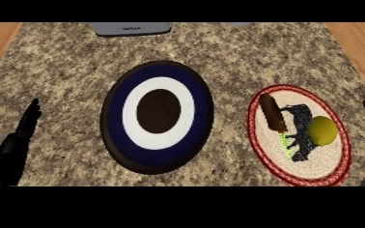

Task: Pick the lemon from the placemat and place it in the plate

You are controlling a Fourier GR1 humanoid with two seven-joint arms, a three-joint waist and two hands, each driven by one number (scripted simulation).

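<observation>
Speckled granite counter point(64, 67) filled the view, with wooden strips showing at the far left and far right corners and a grey object point(132, 28) lying at the far edge. Near the middle sat the plate point(118, 101), ringed in dark blue, then white, with a dark brown centre and a dark rim. To its right, well apart from it, lay the round placemat point(299, 99), cream with a red woven border and a black animal figure on it. The lemon point(322, 130) rested on the right part of the placemat, touching the figure's outline, and a brown sausage-shaped item point(272, 112) lay on the mat's left part. The left hand point(16, 142) showed at the near left edge, its black fingers straight and pressed together, holding nothing.
</observation>
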